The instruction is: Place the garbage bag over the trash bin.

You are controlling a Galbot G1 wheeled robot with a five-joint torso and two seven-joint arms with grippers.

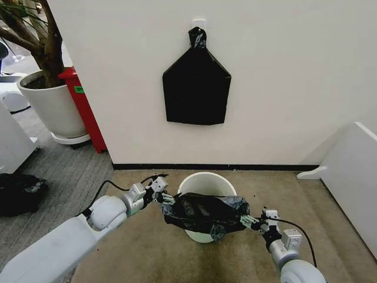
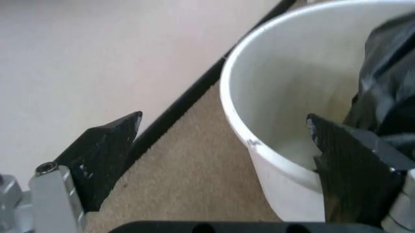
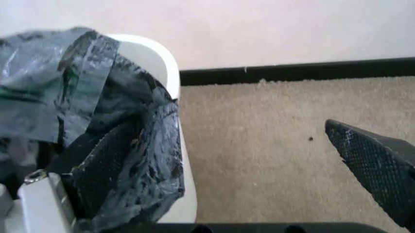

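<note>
The bag [image 1: 205, 213] is stretched across the near half of the bin [image 1: 206, 183], draped over its front rim, with the far half of the mouth uncovered. The bin stands on the carpet [image 1: 135, 247], just in front of the wall [image 1: 283, 88].

The left tool [image 1: 166, 197] is at the bin's left rim, fingers spread wide: in the left wrist view one finger [image 2: 104, 155] is outside the bin and the other [image 2: 350, 170] inside, by the bag's edge, gripping nothing that I can see. The right tool [image 1: 250, 223] is at the bin's right side, also spread; in the right wrist view one finger [image 3: 110, 165] lies under the film and the other [image 3: 379, 167] stands clear over the carpet.

The step in hand looks like spreading the bag's mouth over the rim. I judge the next move calls for carrying the loose edge back over the far rim without dragging the light bin.

A knotted bag bundle [image 1: 196, 85] hangs on the wall above the bin; a plant pot [image 1: 56, 106] and a red stand [image 1: 82, 106] are well to its left.
</note>
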